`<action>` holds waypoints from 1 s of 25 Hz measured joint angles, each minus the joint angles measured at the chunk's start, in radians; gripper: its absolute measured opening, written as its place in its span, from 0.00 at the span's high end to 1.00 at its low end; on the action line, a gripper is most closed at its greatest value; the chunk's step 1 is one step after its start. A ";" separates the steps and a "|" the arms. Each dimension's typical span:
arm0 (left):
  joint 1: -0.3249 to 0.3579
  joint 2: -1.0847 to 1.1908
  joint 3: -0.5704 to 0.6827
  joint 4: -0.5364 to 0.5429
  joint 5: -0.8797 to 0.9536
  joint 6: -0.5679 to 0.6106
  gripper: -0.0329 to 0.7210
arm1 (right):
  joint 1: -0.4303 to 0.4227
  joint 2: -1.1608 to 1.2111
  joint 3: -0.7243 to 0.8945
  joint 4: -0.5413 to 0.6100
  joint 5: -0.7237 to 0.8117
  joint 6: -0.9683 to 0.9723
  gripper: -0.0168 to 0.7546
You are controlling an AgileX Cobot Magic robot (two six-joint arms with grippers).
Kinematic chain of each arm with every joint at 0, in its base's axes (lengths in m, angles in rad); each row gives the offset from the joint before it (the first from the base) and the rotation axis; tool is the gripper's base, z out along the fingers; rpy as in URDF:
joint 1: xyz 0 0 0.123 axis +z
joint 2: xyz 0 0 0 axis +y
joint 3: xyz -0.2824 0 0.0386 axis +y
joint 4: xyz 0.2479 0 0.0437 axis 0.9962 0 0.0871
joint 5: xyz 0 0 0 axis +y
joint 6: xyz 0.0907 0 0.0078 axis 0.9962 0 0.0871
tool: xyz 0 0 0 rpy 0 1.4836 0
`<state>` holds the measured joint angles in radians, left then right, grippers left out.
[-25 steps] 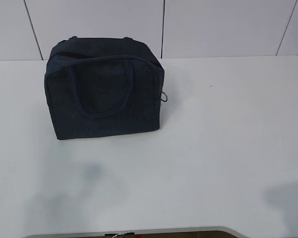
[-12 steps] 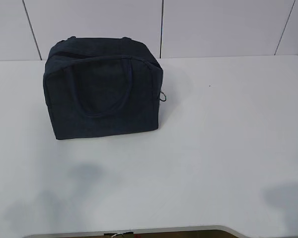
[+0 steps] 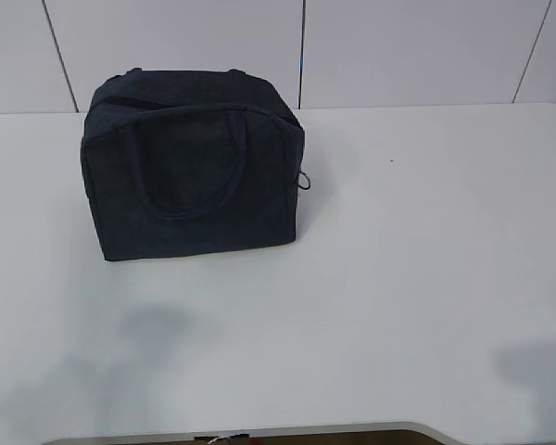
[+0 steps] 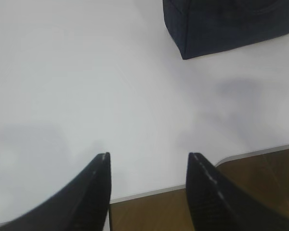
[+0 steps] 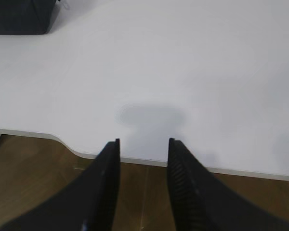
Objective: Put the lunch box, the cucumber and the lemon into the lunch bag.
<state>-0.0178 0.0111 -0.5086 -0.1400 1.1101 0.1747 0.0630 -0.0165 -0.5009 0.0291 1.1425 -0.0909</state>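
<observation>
The dark navy lunch bag (image 3: 193,171) stands on the white table (image 3: 398,269) at the back left, its top shut, a loop handle lying on its front and a dark ring pull (image 3: 305,181) at its right side. Its corner shows in the left wrist view (image 4: 231,24) and in the right wrist view (image 5: 19,17). The lunch box, the cucumber and the lemon are out of view. My left gripper (image 4: 148,156) is open and empty over the table's front edge. My right gripper (image 5: 143,141) is open and empty over the front edge at the right. Neither gripper shows in the exterior view.
The table's front edge has a rounded cut-out (image 3: 250,434). Brown floor (image 5: 33,173) lies below it. A white panelled wall (image 3: 398,46) stands behind the table. Soft shadows (image 3: 148,324) lie on the table near the front.
The bag has not moved. The shadow on the front left of the table has slid a little to the left.
</observation>
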 joint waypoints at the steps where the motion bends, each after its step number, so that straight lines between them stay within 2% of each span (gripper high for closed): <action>1: 0.000 0.000 0.000 0.000 0.000 0.000 0.48 | 0.000 0.000 0.000 0.000 0.000 0.000 0.61; 25: 0.000 0.000 0.000 0.000 0.000 0.000 0.49 | 0.000 0.000 0.000 0.000 -0.002 0.000 0.61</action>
<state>-0.0178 0.0111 -0.5086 -0.1400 1.1101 0.1747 0.0630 -0.0165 -0.5009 0.0291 1.1409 -0.0909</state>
